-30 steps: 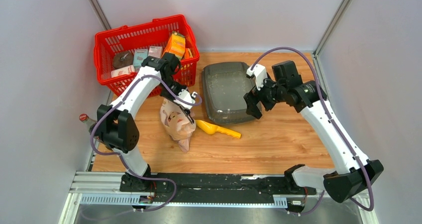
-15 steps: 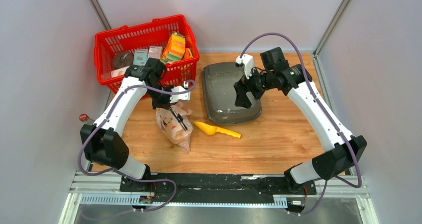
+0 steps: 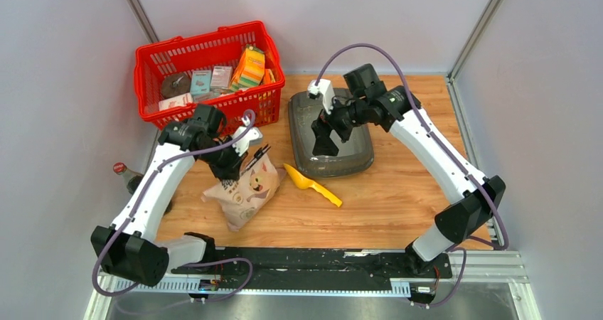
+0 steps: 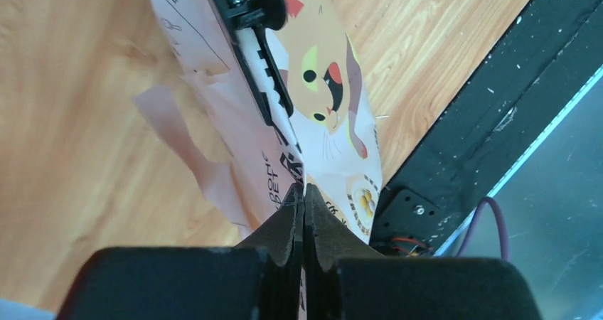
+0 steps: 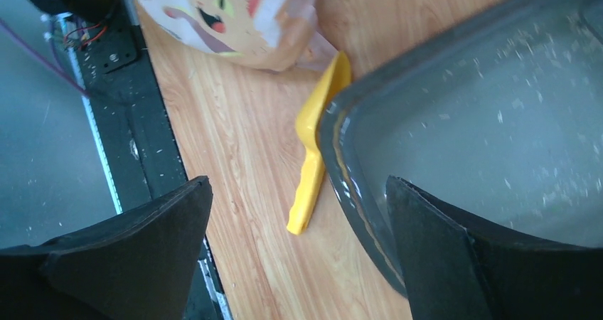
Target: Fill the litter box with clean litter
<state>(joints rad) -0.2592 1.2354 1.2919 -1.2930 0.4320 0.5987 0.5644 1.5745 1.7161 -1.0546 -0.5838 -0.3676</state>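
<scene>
The left gripper (image 4: 304, 200) is clamped flat on the top edge of the beige paper bag printed with a cartoon cat (image 3: 245, 192), which tilts above the wooden table (image 3: 398, 206). The shallow dark grey translucent plastic litter box (image 3: 353, 156) sits at the table's far middle, just beside the red mesh shopping basket (image 3: 199, 39). No litter granules dot its floor. The right gripper (image 5: 299, 185) hovers over its near-left rim, jaws spread wide and holding nothing. 1 yellow plastic scoop (image 3: 313, 185) lies against that rim.
</scene>
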